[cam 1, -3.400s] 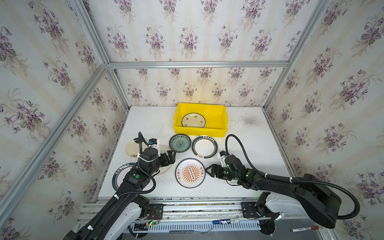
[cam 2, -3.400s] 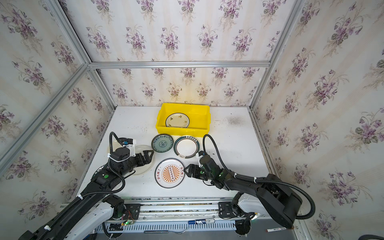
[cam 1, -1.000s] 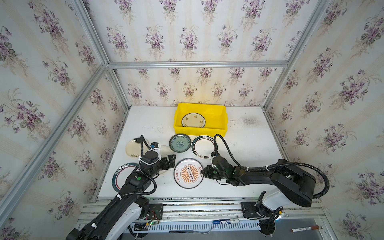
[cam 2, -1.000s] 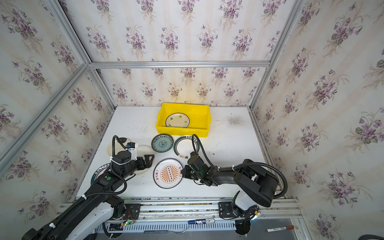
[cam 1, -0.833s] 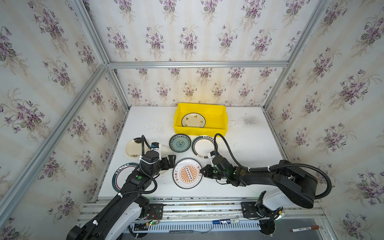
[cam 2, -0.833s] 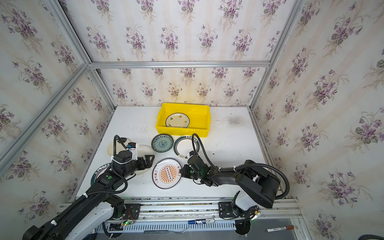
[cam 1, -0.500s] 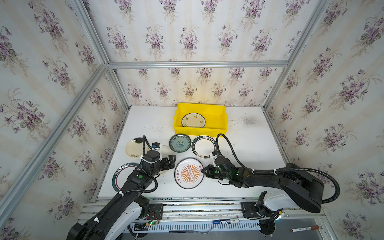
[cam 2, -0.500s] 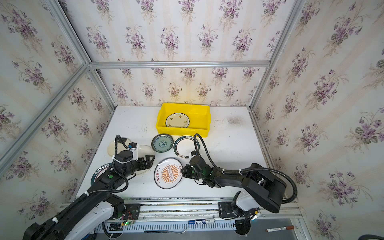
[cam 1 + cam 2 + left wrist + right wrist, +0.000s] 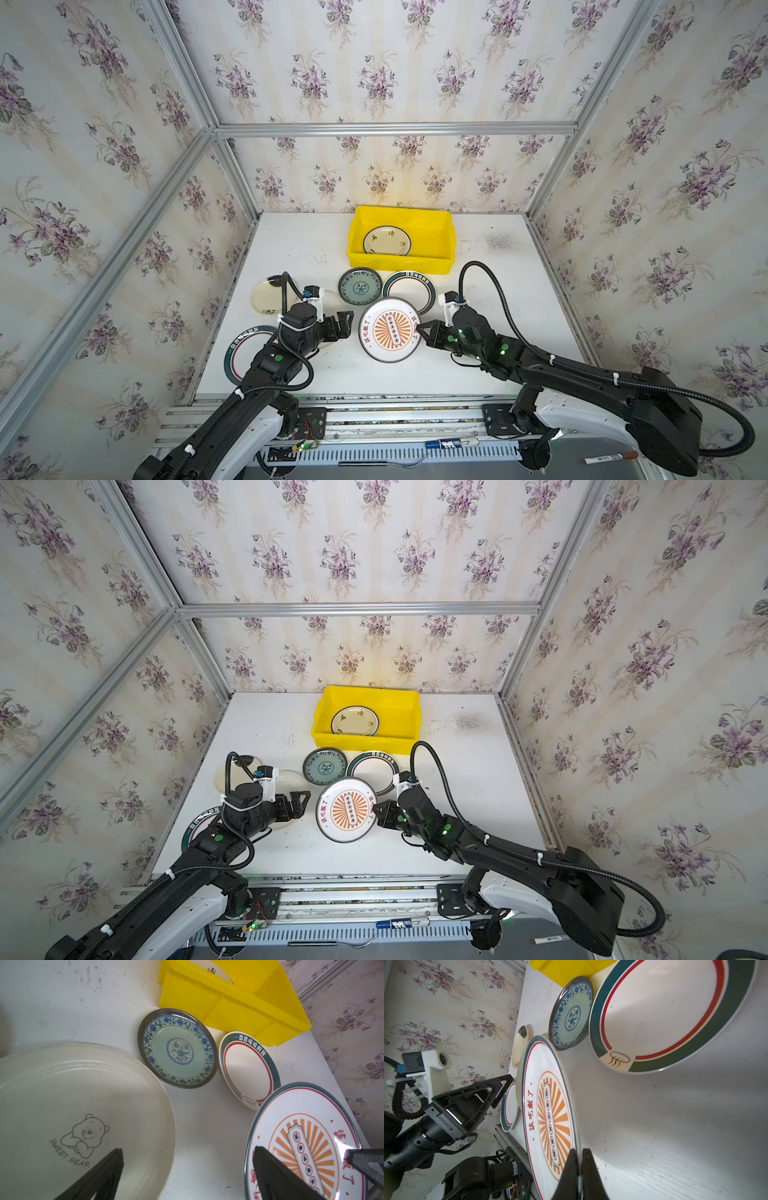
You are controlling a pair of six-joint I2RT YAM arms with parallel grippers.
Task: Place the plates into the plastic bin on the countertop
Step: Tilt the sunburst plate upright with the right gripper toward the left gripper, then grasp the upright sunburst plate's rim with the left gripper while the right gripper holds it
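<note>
In both top views the right jaws are pinching the right-hand rim of the sunburst plate [image 9: 390, 329]. The plate is tilting up off the desk [image 9: 498, 286], well short of the yellow bin [image 9: 399, 262] at the back, where one cream plate [image 9: 387, 241] is already lying. The sunburst plate's far edge is overlapping the green-rimmed plate [image 9: 409, 277], and the teal plate [image 9: 360, 286] is lying just beside both, between the grip and the bin. A thin pinch on one edge is carrying a wide, smooth plate, so it is likely to swivel or slide out on the way. A low path is also risking a clip on those two plates or on the bin's front wall.

In the left wrist view the left jaws are standing spread wide and gripping nothing. One finger is hovering over the bear plate [image 9: 83, 1105], the other close to the sunburst plate [image 9: 301, 1142]. A sideways swing of either arm is risking a knock there, enough to jar the plate loose.

In the right wrist view the right jaws are pressing together on a sliver of the sunburst plate [image 9: 550, 1115] — a shallow bite. The plate is leaning steeply, so its weight is levering against that grip.
</note>
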